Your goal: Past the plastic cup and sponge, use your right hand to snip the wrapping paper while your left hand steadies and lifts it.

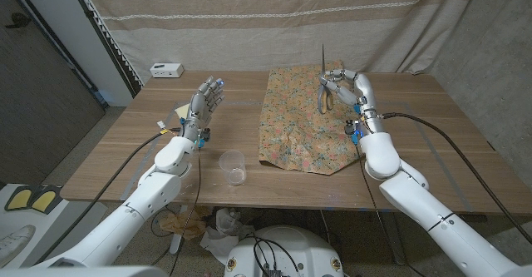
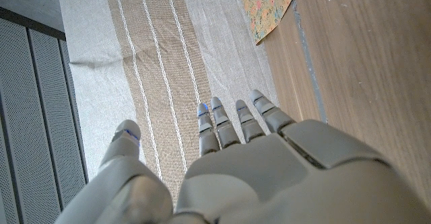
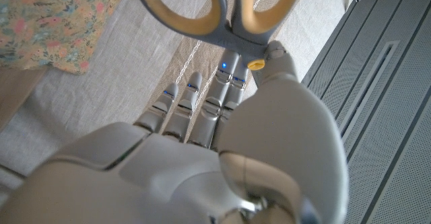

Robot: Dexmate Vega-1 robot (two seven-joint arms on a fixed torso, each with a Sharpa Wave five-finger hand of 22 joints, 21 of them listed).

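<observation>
The wooden bench (image 1: pixel 432 136) spans the middle of the head view, and on its right-centre lies the wrapping paper (image 1: pixel 303 131): a big tan sheet crowded with small floral print in pink, green and orange, its near edge cut to an uneven point toward the bottom of the frame. In the left wrist view a corner of that same flowered sheet sits at the upper right, flat on the wood. No writing is readable on the paper.

Over the sheet's upper right part, the right robot hand (image 1: pixel 349 90) holds the scissors (image 1: pixel 326 90), fingertips pinching them near the pivot, blades standing up toward the curtain at the top of the frame. The right wrist view gives a close look: grey handles with yellow-orange lining and a small yellow pivot; whether the blades are parted is hard to judge from here.

Left of centre, the left robot hand (image 1: pixel 204 102) is raised with fingers straight and slightly spread, holding nothing, well apart from the paper.

Lower centre, near the bench's front edge, stands a clear plastic cup (image 1: pixel 233 167), upright. At the upper left sits a small white box (image 1: pixel 167 70); its markings are too small to read.
</observation>
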